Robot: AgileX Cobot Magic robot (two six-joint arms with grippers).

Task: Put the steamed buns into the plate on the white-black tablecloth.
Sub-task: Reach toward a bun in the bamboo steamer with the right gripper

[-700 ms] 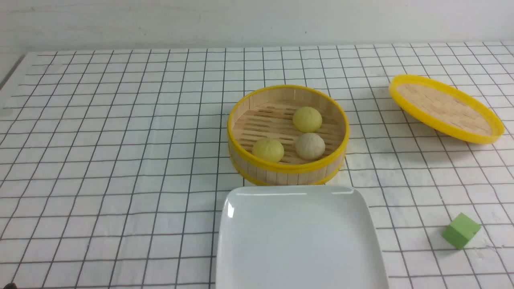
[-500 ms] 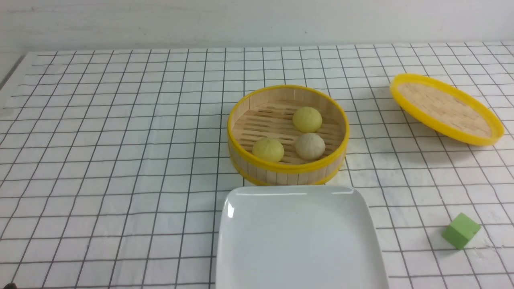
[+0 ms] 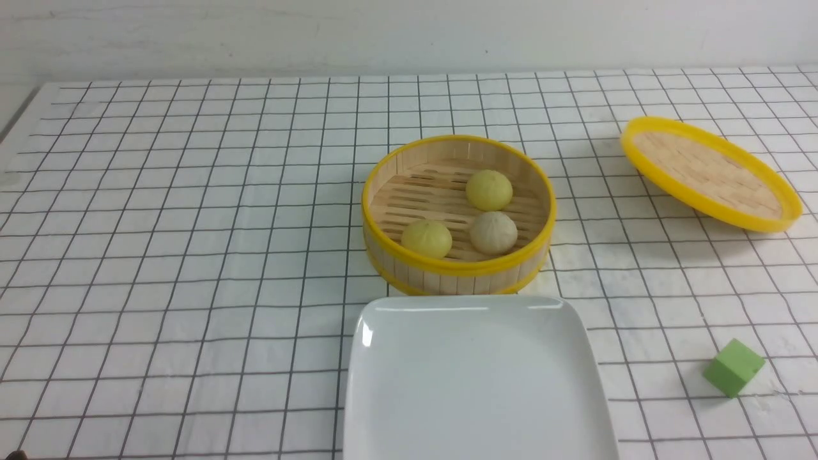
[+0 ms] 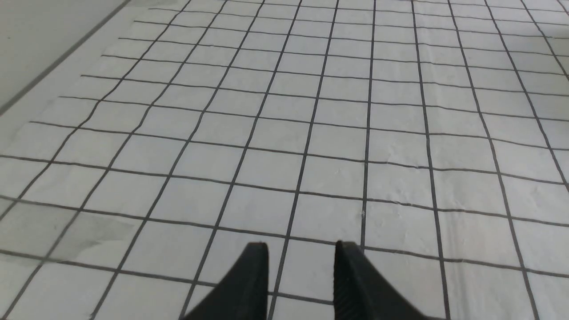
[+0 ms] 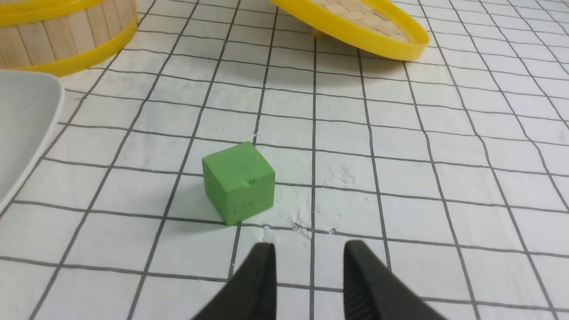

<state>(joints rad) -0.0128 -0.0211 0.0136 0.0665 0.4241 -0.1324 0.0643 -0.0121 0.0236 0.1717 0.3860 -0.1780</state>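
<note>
Three steamed buns lie in the bamboo steamer [image 3: 383, 191] at the table's middle: a pale yellow one [image 3: 489, 190] at the back, another yellow one [image 3: 426, 239] front left, a beige-white one [image 3: 493, 232] front right. The white plate [image 3: 473, 377] sits empty just in front of the steamer on the white-black tablecloth [image 3: 192, 255]. Neither arm shows in the front view. In the left wrist view my left gripper [image 4: 301, 249] hangs open over bare cloth. My right gripper [image 5: 310, 249] is open too, just short of a green cube [image 5: 238, 181], with the plate's corner [image 5: 22, 115] to one side.
The steamer's yellow-rimmed woven lid [image 3: 709, 172] rests tilted at the back right. The green cube [image 3: 733, 367] lies at the front right, between plate and table edge. The cloth's left edge [image 3: 19, 115] borders a grey surface.
</note>
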